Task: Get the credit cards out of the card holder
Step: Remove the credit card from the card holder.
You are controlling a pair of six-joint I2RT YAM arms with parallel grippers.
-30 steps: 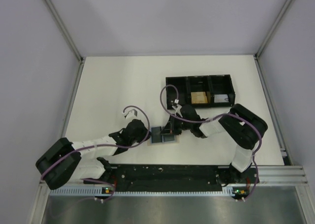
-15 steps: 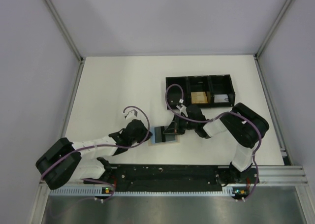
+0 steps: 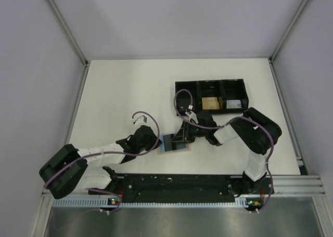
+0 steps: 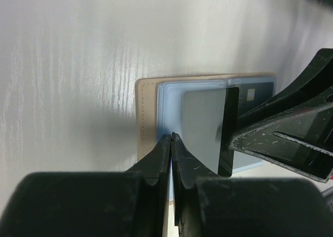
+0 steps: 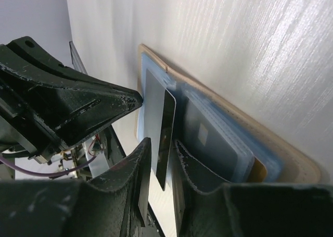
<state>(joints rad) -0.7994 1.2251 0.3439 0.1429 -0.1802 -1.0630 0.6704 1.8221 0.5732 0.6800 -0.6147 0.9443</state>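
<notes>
Left wrist | I'm pinning card holder [image 4: 147,107] with clenched left pincer [image 4: 171,138] | right pincer [image 5: 162,143] straddling credit card [image 4: 205,122], grip unclear | I'm judging a flat, slow pull best

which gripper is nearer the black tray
Right. The right gripper is on the tray's near side, over the card holder; the left gripper is further left, at the holder's left edge.

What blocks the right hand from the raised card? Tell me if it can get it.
Probably yes, nothing blocks it: the raised card stands between the fingers of the right hand, partly out of the card holder, which the left hand holds down.
</notes>
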